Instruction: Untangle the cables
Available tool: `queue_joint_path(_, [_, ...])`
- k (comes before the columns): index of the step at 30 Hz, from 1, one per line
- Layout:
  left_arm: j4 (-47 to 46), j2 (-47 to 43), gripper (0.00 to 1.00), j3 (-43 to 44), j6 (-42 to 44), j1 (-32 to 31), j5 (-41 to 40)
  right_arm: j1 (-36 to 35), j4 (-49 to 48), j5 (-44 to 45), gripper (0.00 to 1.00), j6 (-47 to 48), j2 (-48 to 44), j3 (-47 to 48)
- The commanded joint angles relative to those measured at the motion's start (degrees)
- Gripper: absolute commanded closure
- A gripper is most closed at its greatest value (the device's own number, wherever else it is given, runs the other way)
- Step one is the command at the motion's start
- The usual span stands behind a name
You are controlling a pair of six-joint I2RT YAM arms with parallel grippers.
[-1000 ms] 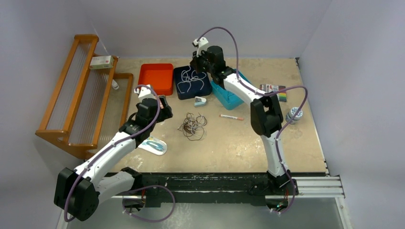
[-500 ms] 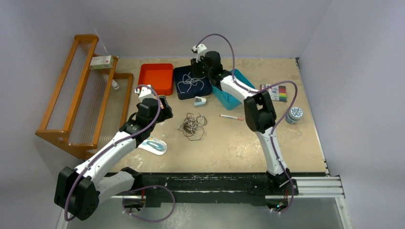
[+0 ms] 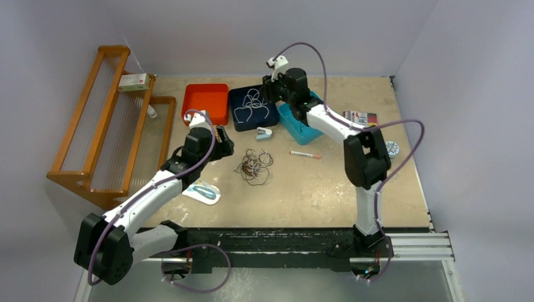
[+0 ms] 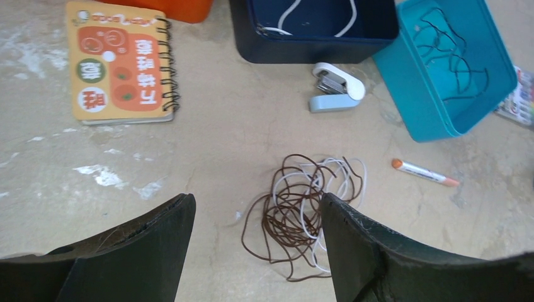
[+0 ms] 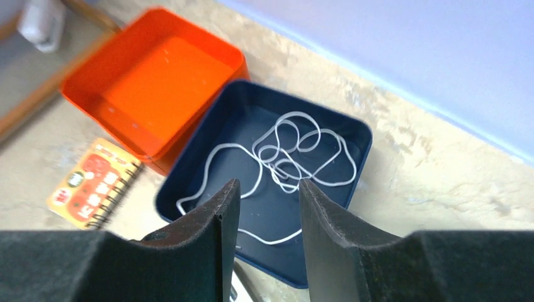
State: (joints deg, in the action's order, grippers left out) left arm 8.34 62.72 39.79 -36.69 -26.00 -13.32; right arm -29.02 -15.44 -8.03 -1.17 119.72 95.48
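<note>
A tangle of dark brown and white cables (image 3: 254,167) lies on the table's middle; the left wrist view shows it (image 4: 308,211) just ahead of my right finger. One white cable (image 3: 250,106) lies loose in the navy tray (image 3: 237,119), also seen in the right wrist view (image 5: 283,151). A thin black cable (image 4: 450,53) lies in the teal tray (image 3: 296,129). My left gripper (image 3: 223,143) (image 4: 257,204) is open and empty, left of the tangle. My right gripper (image 3: 275,88) (image 5: 269,185) is open and empty above the navy tray's far right side.
An orange tray (image 3: 206,104), a spiral notebook (image 4: 119,63), a stapler (image 3: 264,133), a red-and-white pen (image 3: 305,154), a marker pack (image 3: 360,117) and a tape roll (image 3: 391,148) lie around. A wooden rack (image 3: 107,126) stands at the left.
My right gripper has moved right, from over the navy tray's middle to its far right side. My left gripper has shifted a little right, toward the tangle.
</note>
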Motion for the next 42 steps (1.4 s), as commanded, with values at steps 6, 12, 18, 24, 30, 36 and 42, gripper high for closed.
queue_joint_path(6, [-5.5,3.9,0.3,3.6,2.5,-0.4,11.2,0.0,-6.7,-1.0,0.57,-6.1,-19.0,-19.0])
queue_joint_path(12, [-6.9,8.4,0.31,3.9,2.7,-2.7,11.2,0.0,-4.8,-0.9,0.57,-9.6,-27.6,-30.4])
queue_joint_path(18, [-8.4,14.2,0.36,4.9,4.1,-5.8,9.4,-0.2,-5.3,-3.7,0.57,-13.4,-31.3,-37.8])
queue_joint_path(24, [-11.4,16.3,0.36,5.5,4.4,-7.4,9.6,-0.4,-2.8,-7.1,0.57,-15.0,-32.2,-39.6])
queue_joint_path(30, [-9.6,16.8,0.38,7.4,6.1,-9.7,4.8,-1.5,-1.0,-9.4,0.58,-19.5,-32.4,-41.5])
queue_joint_path(36, [-9.3,16.7,0.41,6.0,5.2,-9.8,-0.1,-5.2,-2.0,-9.6,0.6,-26.0,-31.2,-42.3])
queue_joint_path(42, [-9.7,16.7,0.41,5.2,5.3,-9.8,-0.5,-8.0,-3.6,-7.5,0.59,-29.5,-27.9,-42.7])
